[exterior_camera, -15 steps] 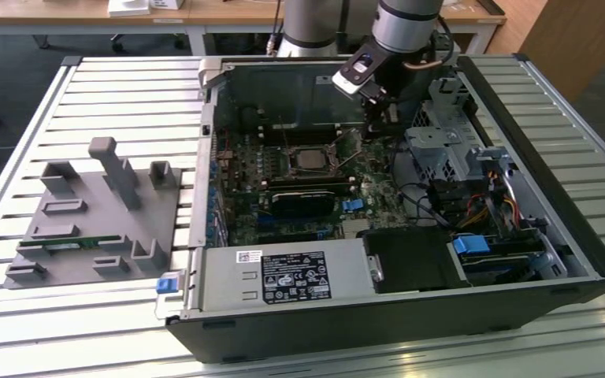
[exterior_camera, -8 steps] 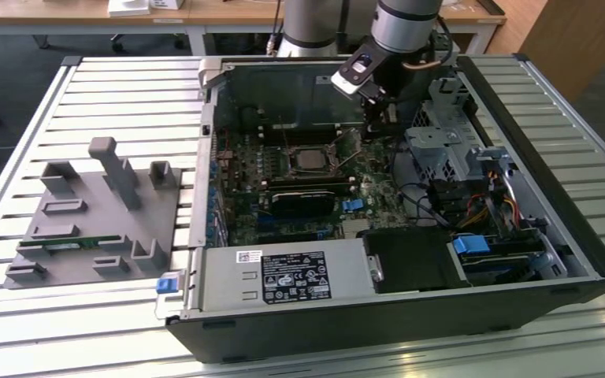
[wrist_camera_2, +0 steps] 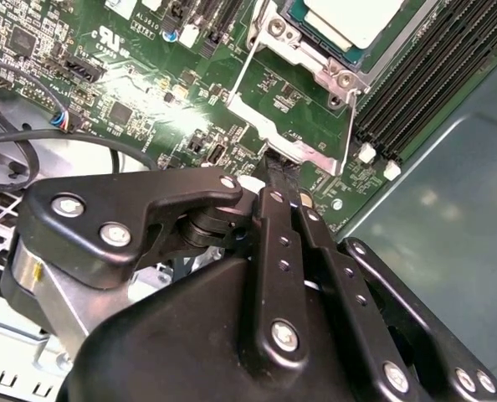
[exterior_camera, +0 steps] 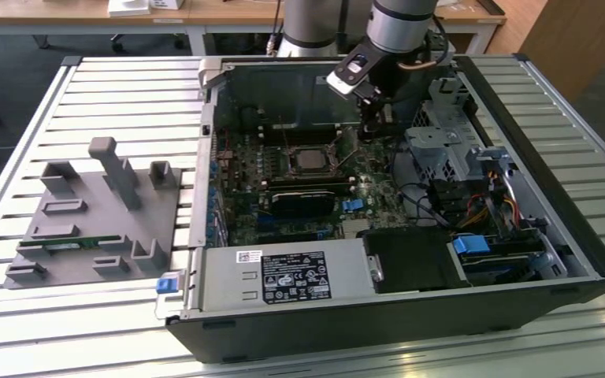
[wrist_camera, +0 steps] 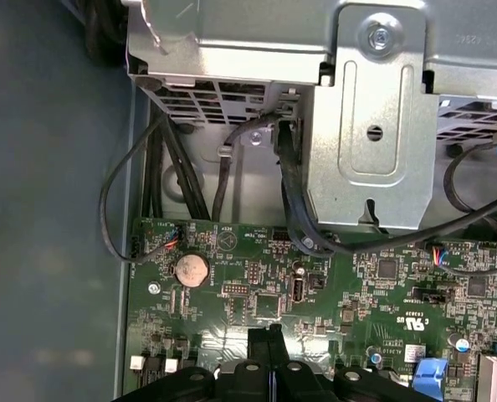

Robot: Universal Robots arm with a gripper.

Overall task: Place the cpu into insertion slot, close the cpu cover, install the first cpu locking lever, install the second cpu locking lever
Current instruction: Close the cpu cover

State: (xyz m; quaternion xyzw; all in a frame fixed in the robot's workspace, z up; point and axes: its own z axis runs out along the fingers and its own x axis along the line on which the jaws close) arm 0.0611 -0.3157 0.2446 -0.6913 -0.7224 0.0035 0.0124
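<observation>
The cpu (exterior_camera: 311, 161), a square chip with a dull silver top, lies in the insertion slot (exterior_camera: 284, 161) on the green board in the open computer case. In the second wrist view the cpu (wrist_camera_2: 353, 18) lies uncovered, and the silver cpu cover (wrist_camera_2: 314, 60) stands open, tilted up toward the gripper. A thin wire locking lever (wrist_camera_2: 238, 74) runs along one side and a second lever (wrist_camera_2: 351, 126) along the other; I cannot tell whether they are latched. My gripper (exterior_camera: 374, 134) (wrist_camera_2: 280, 170) (wrist_camera: 268, 332) is shut with nothing visible between its black fingers. It hangs just off the cover's tab (wrist_camera_2: 274, 138), toward the exterior view's right of the socket.
A silver drive cage (wrist_camera: 374, 126) with black cables (wrist_camera: 290, 193) stands close beyond the fingertips. Black memory slots (wrist_camera_2: 432, 75) flank the socket. A black card (exterior_camera: 302, 201) and the power supply (exterior_camera: 281, 276) sit nearer in the case. A grey fixture (exterior_camera: 92, 220) lies on the slatted table.
</observation>
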